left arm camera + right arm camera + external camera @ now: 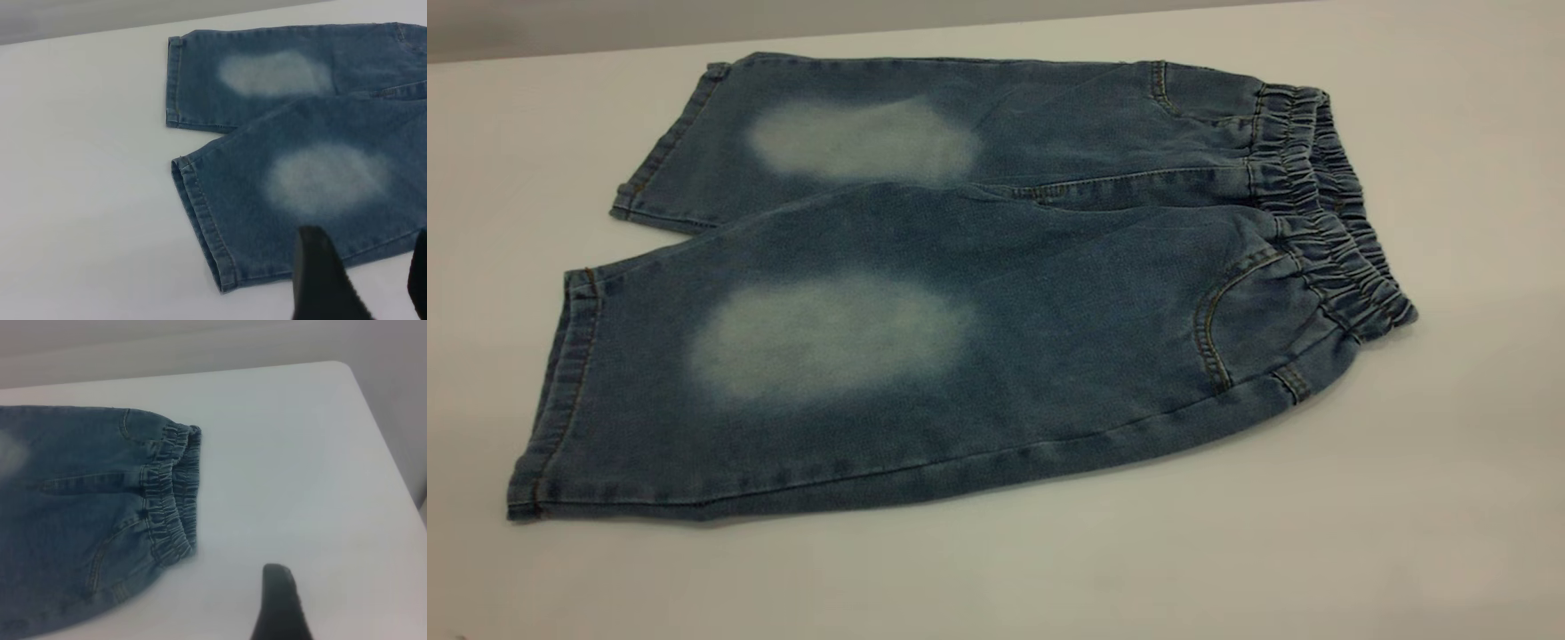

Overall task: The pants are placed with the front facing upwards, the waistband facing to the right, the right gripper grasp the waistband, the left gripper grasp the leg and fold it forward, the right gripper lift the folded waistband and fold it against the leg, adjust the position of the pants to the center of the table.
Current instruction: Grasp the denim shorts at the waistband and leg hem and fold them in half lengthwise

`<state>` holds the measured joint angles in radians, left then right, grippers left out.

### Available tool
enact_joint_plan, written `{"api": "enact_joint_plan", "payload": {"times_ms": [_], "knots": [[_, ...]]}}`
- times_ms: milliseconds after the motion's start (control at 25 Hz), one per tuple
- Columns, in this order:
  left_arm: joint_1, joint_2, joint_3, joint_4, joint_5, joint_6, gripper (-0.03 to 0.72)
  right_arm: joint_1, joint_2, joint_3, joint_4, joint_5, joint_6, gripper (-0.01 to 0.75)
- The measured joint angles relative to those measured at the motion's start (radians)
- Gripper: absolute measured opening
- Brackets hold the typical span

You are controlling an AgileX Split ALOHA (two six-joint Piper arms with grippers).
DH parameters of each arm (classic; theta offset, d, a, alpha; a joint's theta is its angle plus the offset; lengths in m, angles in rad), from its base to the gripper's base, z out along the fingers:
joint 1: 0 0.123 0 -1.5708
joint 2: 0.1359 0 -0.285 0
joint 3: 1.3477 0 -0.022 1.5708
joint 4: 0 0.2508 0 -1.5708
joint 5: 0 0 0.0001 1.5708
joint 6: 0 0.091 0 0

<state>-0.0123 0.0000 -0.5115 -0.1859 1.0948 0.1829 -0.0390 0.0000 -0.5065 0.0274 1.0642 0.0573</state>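
Observation:
The blue denim pants [996,293] lie flat and unfolded on the white table [1449,462], front up, with pale oval patches on both legs. The ruched waistband [1325,204] is at the right end and the leg hems [560,391] are at the left. Neither gripper shows in the exterior view. In the left wrist view my left gripper [367,267] hovers open at the near leg's side seam, close to the pants [320,180], with nothing held. In the right wrist view a black part of my right gripper [283,607] hangs over bare table, apart from the waistband [170,500].
White tabletop surrounds the pants on all sides, with wide room in front and to the right. The table's far edge [605,46] runs just behind the far leg. A rounded table corner [343,367] lies beyond the waistband.

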Motion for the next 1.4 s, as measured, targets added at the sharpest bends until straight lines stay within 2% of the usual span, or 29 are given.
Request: {"api": "enact_joint_plan", "payload": {"times_ms": [960, 1200, 1400], "knots": [[0.000, 0.000, 0.000, -0.001, 0.000, -0.004, 0.306, 0.000, 0.000, 0.000, 0.000, 0.000, 0.000, 0.416], [-0.002, 0.000, 0.000, -0.008, -0.009, -0.008, 0.306, 0.000, 0.000, 0.000, 0.036, 0.000, 0.000, 0.416], [-0.001, 0.029, -0.017, -0.066, -0.002, -0.008, 0.306, 0.000, 0.000, -0.004, 0.139, -0.024, -0.015, 0.416]]}}
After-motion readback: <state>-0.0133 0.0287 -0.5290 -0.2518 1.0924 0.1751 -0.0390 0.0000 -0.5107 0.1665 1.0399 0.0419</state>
